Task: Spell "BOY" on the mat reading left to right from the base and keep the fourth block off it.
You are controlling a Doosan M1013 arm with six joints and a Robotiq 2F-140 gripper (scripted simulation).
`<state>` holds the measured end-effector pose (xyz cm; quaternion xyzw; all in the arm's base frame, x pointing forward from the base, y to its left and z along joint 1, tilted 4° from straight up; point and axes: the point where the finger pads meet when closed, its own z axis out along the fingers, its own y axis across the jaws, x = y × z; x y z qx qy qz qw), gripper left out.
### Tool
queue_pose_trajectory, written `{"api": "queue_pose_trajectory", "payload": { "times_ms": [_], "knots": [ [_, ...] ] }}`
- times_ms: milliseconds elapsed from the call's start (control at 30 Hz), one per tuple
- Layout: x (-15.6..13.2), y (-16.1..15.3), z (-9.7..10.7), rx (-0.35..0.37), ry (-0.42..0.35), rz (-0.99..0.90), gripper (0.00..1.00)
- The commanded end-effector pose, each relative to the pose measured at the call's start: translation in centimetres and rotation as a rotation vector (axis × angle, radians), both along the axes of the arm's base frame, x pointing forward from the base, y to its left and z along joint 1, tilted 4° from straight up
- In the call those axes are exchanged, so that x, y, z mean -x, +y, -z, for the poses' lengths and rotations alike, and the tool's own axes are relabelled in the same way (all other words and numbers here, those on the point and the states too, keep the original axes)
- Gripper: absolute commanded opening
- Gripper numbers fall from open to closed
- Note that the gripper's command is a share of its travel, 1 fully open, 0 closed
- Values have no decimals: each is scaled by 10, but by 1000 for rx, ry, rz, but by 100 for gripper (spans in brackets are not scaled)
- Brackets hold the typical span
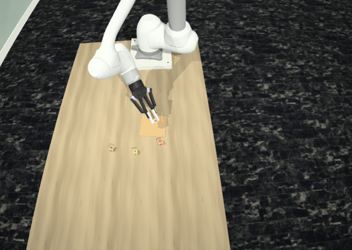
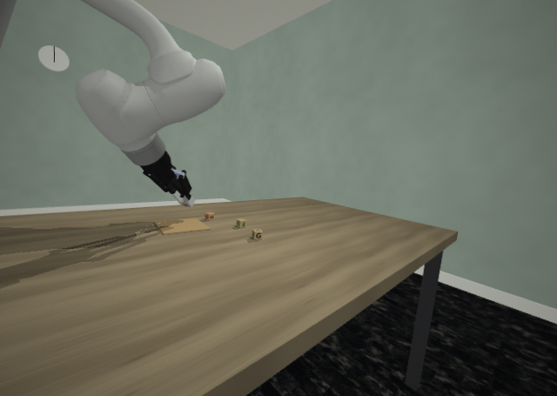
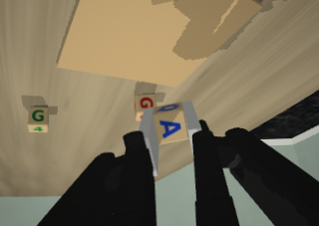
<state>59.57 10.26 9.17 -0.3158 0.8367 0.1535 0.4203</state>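
Note:
My gripper (image 1: pixel 155 121) (image 2: pixel 186 202) (image 3: pixel 170 119) is tilted and shut on the blue-lettered block (image 1: pixel 155 120) (image 3: pixel 170 127), held in the air above the mat (image 1: pixel 145 130) (image 2: pixel 192 225) (image 3: pixel 110 37). The top view shows a blue Y on this block; the wrist view shows an A and part of another letter. The red-lettered block (image 1: pixel 160 142) (image 2: pixel 209 216) (image 3: pixel 145 104) lies off the mat, near its far edge, a red O on top. The green-lettered block (image 1: pixel 135 151) (image 2: pixel 241 223) (image 3: pixel 38 117) has a 4 on top. The black-lettered block (image 1: pixel 111 148) (image 2: pixel 257 234) has an unclear top character.
The mat lies flat on the wooden table (image 1: pixel 127 199) (image 2: pixel 270 292), with no block resting on it. The three loose blocks lie beyond its edge away from the robot's base (image 1: pixel 152 64). The arm's shadow crosses the mat and table.

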Motion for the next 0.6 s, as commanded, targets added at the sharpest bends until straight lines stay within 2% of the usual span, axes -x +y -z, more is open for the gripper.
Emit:
{"api": "queue_pose_trajectory", "payload": {
  "times_ms": [0,367,567],
  "knots": [
    [7,1,8,-81,-101,-3,13],
    [7,0,9,-96,-123,0,13],
    [7,0,19,-95,-123,-1,13]
  ]
}}
